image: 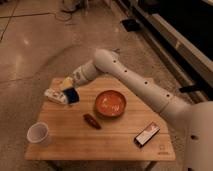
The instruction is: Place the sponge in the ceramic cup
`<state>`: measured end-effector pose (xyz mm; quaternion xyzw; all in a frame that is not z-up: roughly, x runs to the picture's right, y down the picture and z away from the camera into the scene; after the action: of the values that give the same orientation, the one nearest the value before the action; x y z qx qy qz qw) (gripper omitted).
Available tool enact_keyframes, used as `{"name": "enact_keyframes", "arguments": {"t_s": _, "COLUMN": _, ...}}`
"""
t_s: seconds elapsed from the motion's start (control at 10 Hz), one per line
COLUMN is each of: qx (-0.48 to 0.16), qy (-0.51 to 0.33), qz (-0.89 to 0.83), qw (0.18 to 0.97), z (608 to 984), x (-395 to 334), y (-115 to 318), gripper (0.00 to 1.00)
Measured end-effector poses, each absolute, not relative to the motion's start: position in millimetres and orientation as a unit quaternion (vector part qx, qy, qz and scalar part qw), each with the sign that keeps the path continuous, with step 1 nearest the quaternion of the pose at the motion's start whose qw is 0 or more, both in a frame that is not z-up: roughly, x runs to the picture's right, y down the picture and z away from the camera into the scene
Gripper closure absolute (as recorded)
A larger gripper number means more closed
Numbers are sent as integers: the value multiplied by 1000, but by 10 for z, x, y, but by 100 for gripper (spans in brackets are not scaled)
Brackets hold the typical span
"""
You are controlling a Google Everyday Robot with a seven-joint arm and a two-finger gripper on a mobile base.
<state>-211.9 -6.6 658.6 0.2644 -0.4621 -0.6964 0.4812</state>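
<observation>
The dark blue sponge (72, 95) hangs well above the wooden table (115, 142), held at the tip of my gripper (69, 92), which is shut on it. It is over the table's left part, left of the orange bowl (110, 104). The white ceramic cup (39, 134) stands upright at the front left corner, well below and left of the sponge. My white arm (135, 82) reaches in from the right.
A white bottle (54, 96) lies at the table's far left edge, just behind the sponge. A small dark red-brown item (91, 121) lies in front of the bowl. A black-and-red flat box (147, 134) sits front right. Shiny floor surrounds the table.
</observation>
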Motion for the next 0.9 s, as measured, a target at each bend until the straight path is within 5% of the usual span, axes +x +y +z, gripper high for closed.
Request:
{"name": "enact_keyframes", "arguments": {"t_s": 0.4, "qx": 294, "qy": -492, "qz": -684, "qw": 450, "z": 6118, "x": -2660, "y": 259, "gripper": 100}}
{"name": "enact_keyframes", "arguments": {"t_s": 0.9, "qx": 307, "qy": -494, "qz": -701, "qw": 413, "z": 6012, "x": -3210, "y": 678, "gripper": 100}}
